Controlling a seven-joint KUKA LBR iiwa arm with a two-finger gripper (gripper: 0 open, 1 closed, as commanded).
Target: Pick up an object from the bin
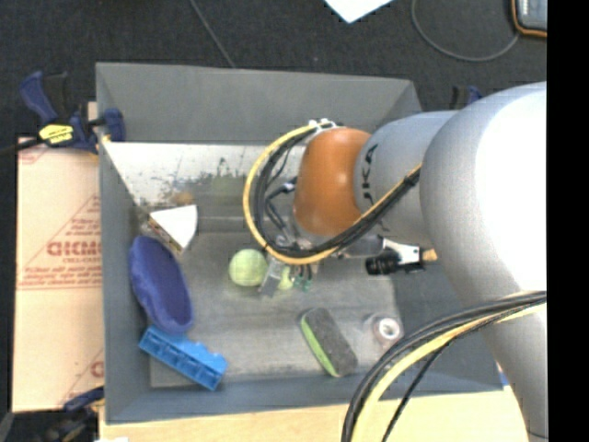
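Green ball (245,268) looks light, smooth, likely to roll; best pinched across its middle. Whether it's gripped, I cannot tell.

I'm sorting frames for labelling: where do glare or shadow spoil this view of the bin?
Camera view: strong glare whitens the bin's far wall; the white arm is blown out bright; the floor beneath the orange cover, beside the green ball, looks shaded; the blue bowl and blue block are evenly lit.
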